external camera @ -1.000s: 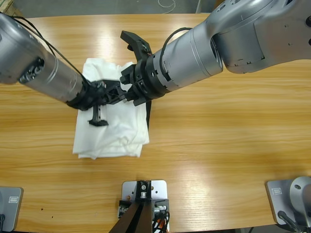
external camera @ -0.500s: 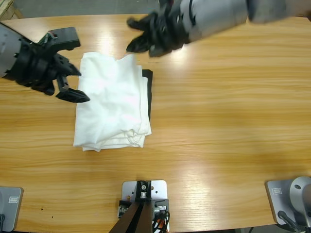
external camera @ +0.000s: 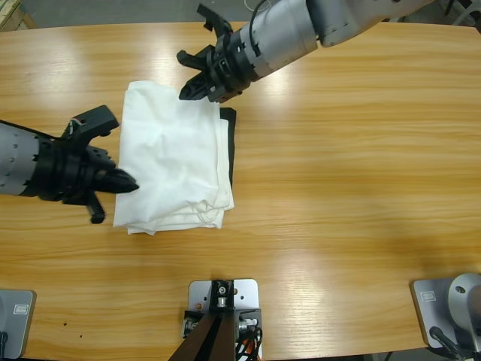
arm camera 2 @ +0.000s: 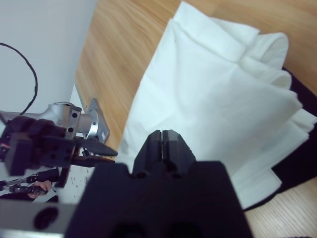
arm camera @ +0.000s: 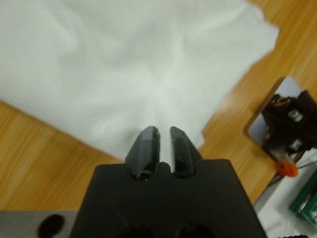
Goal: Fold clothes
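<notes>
A folded white T-shirt (external camera: 176, 162) lies flat on the left half of the wooden table (external camera: 346, 195). My left gripper (external camera: 124, 184) comes in from the left, its tips at the shirt's left edge. In the left wrist view the left gripper (arm camera: 163, 140) is shut and empty just above the white cloth (arm camera: 124, 64). My right gripper (external camera: 192, 90) hangs at the shirt's far edge. Seen from the right wrist, the right gripper (arm camera 2: 162, 140) is shut with nothing in it, above the shirt (arm camera 2: 213, 89).
A black piece of fabric (external camera: 232, 147) pokes out from under the shirt's right edge, and the right wrist view shows the same black fabric (arm camera 2: 302, 144). That view also takes in the left arm's gripper (arm camera 2: 94, 146) at the shirt's left edge.
One second ago both grippers were over the shirt's middle. They have pulled off it: the left now sits at the left edge, the right at the far edge, and the shirt lies flatter.
</notes>
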